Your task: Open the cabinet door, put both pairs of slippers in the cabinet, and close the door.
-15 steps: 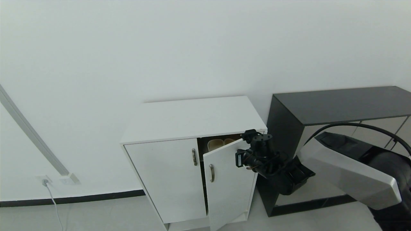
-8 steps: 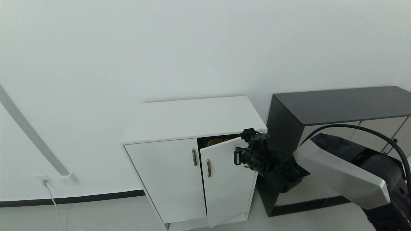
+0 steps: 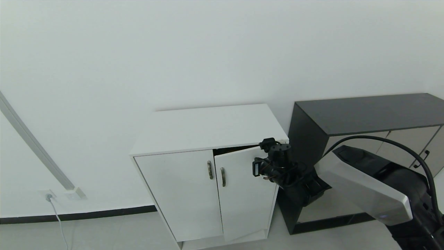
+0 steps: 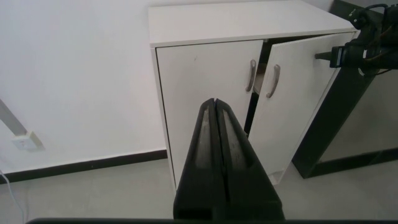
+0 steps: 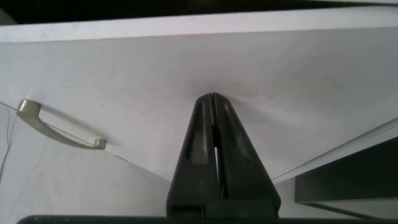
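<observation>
The white cabinet [image 3: 208,128] stands against the wall, its left door [image 3: 177,191] closed. Its right door [image 3: 242,194] is nearly closed, leaving a thin dark gap along its top edge. My right gripper [image 3: 259,166] is shut, and its tips rest against the outer face of that door near the upper hinge-side corner. In the right wrist view the shut fingertips [image 5: 213,98] touch the white door panel [image 5: 298,81], with the metal handle [image 5: 59,126] off to one side. My left gripper [image 4: 214,104] is shut on nothing and hangs in front of the cabinet [image 4: 205,74], apart from it.
A black sideboard [image 3: 364,111] with mirrored fronts stands close on the cabinet's right. A wall socket with a cable [image 3: 49,198] and a slanted conduit [image 3: 31,142] are on the wall to the left. Grey floor [image 3: 104,232] lies in front.
The right door has swung from well ajar to almost shut, my right gripper moving in with it. The pale slippers seen inside earlier are now hidden behind the door.
</observation>
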`<state>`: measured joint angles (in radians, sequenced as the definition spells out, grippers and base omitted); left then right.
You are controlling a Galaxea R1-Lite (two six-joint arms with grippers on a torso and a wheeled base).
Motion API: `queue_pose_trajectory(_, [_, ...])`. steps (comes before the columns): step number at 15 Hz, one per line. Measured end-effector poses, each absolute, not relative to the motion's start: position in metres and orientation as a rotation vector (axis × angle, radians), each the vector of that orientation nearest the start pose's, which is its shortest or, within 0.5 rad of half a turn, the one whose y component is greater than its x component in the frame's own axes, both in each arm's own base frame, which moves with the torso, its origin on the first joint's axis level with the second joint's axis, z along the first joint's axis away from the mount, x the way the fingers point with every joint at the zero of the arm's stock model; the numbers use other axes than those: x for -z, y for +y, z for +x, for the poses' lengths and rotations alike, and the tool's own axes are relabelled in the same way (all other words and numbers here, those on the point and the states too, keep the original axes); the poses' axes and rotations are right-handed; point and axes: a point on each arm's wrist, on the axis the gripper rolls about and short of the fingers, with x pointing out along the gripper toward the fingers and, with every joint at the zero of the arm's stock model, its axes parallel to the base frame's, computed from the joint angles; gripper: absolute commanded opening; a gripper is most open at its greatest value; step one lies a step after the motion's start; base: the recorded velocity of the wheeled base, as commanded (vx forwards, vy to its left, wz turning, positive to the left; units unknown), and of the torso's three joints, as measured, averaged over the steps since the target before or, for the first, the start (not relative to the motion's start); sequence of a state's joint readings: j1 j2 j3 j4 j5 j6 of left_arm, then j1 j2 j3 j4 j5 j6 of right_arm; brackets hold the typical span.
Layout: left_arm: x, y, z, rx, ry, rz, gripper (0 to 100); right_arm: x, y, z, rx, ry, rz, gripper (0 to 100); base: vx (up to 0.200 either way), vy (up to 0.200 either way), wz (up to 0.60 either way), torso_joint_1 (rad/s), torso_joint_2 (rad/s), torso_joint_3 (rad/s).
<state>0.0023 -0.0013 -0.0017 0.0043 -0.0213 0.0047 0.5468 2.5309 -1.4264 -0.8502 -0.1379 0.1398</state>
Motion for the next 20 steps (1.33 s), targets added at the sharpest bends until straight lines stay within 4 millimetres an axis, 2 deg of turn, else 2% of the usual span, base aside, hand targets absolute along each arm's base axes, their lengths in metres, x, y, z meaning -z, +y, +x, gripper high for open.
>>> queue_pose_trajectory(11, [-0.075,-0.001,-0.023,0.018,0.001,0.005,0,-0.025,0.254,0.428,-0.383,0.25,0.053,0,0.0,0.0,0.0,0.0,0.0,0.0])
queue_pose_trajectory(20, [-0.076,-0.001,-0.023,0.019,0.001,0.005,0,-0.026,0.246,0.439,-0.36,0.229,0.063,0,0.0,0.0,0.0,0.0,0.0,0.0])
